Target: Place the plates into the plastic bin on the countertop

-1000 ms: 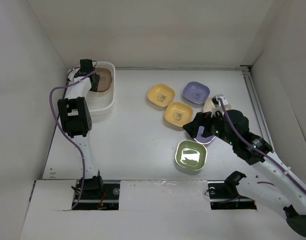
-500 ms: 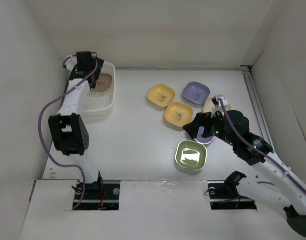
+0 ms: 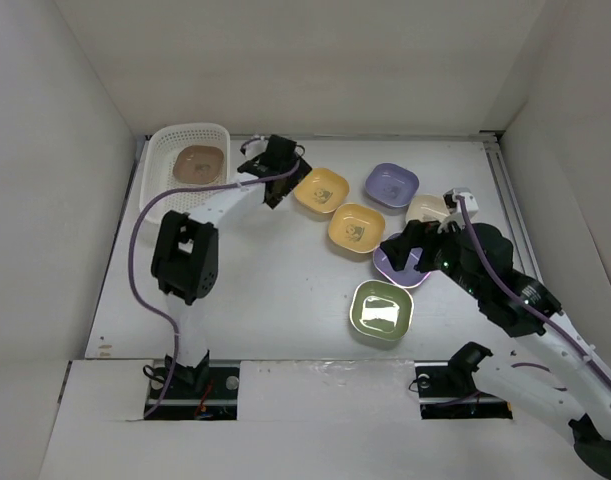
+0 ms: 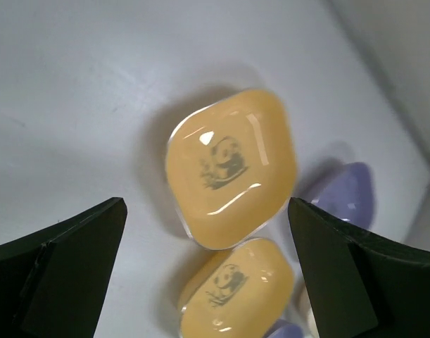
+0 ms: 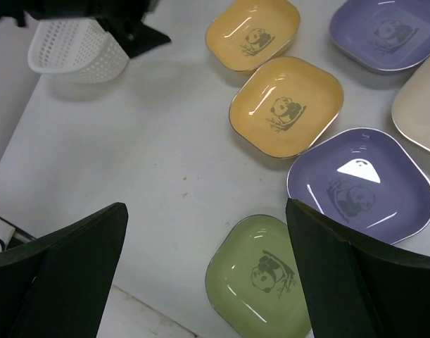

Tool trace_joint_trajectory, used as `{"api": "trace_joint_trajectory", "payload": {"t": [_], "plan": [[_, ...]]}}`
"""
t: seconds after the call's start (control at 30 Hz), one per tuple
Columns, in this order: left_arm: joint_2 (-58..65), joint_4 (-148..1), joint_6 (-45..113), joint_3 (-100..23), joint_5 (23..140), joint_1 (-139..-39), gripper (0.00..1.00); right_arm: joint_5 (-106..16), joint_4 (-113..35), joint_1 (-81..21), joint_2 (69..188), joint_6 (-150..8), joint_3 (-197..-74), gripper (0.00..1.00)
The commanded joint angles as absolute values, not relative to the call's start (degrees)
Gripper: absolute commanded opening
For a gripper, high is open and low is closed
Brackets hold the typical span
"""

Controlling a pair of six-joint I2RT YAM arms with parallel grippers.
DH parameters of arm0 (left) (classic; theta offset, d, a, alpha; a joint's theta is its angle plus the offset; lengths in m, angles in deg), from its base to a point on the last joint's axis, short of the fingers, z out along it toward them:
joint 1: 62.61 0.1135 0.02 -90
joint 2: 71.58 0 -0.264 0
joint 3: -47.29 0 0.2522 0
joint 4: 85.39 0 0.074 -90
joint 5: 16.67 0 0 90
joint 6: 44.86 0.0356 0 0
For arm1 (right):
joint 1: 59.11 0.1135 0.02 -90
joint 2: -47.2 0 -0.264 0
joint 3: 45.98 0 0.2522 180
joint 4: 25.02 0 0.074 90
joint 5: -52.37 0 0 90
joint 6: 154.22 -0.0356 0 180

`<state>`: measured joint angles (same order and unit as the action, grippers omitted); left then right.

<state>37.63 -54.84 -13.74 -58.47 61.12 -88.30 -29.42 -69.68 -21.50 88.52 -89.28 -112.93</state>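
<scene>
The white plastic bin [image 3: 188,197] stands at the back left of the countertop [image 3: 275,270] with a brown plate [image 3: 199,163] inside. My left gripper [image 3: 280,165] hovers open just left of a yellow plate [image 3: 320,190], which fills the space between its fingers in the wrist view [image 4: 231,166]. A second yellow plate [image 3: 356,227], two lavender plates [image 3: 392,184] [image 3: 400,268], a cream plate [image 3: 425,210] and a green plate [image 3: 382,311] lie to the right. My right gripper [image 3: 410,250] hangs open and empty above the nearer lavender plate [image 5: 362,184] and the green plate [image 5: 267,278].
White walls close in the countertop on three sides. A metal rail [image 3: 505,190] runs along the right edge. Both arm bases sit at the near edge. The left arm reaches diagonally from its base across the left half of the surface.
The left gripper opened over the bin, left the brown plate in it, and swung right to the yellow plates. The right gripper shifted slightly right, uncovering more of the near lavender plate.
</scene>
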Motion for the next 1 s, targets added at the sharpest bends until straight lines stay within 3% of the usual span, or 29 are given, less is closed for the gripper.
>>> {"api": "trace_joint_trajectory", "payload": {"t": [0.0, 0.43, 0.57, 0.6, 0.63, 0.7, 0.73, 0.83, 0.97], "plan": [[41.44, -48.87, -18.66, -60.94, 60.49, -90.46, 0.99, -27.43, -70.51, -20.88, 86.93, -89.97, -115.64, 1.00], [52.61, -46.41, -25.61, -66.31, 59.45, -92.40, 0.96, -26.91, -72.18, -20.88, 82.97, -89.45, -114.06, 1.00], [55.95, -43.60, -27.46, -68.60, 59.44, -92.40, 0.77, -26.91, -72.18, -20.88, 82.45, -89.45, -114.06, 1.00], [55.95, -43.60, -27.46, -68.60, 59.44, -92.40, 0.67, -26.91, -72.18, -20.88, 82.44, -89.45, -114.06, 1.00], [56.65, -43.60, -28.07, -68.60, 59.44, -92.40, 0.66, -26.91, -72.18, -20.88, 82.44, -89.45, -114.06, 1.00], [57.18, -43.60, -28.08, -68.60, 59.44, -92.40, 0.44, -26.91, -72.18, -20.88, 81.92, -88.92, -114.06, 1.00], [57.70, -43.60, -28.08, -68.60, 59.44, -92.40, 0.26, -26.91, -72.18, -20.88, 81.92, -88.92, -114.06, 1.00], [58.85, -42.37, -28.60, -69.73, 59.44, -92.40, 0.00, -26.91, -72.18, -20.88, 81.92, -88.92, -114.06, 1.00], [57.11, -42.18, -28.00, -71.67, 58.92, -90.91, 0.00, -27.43, -72.18, -20.88, 81.39, -88.92, -114.06, 1.00]]}}
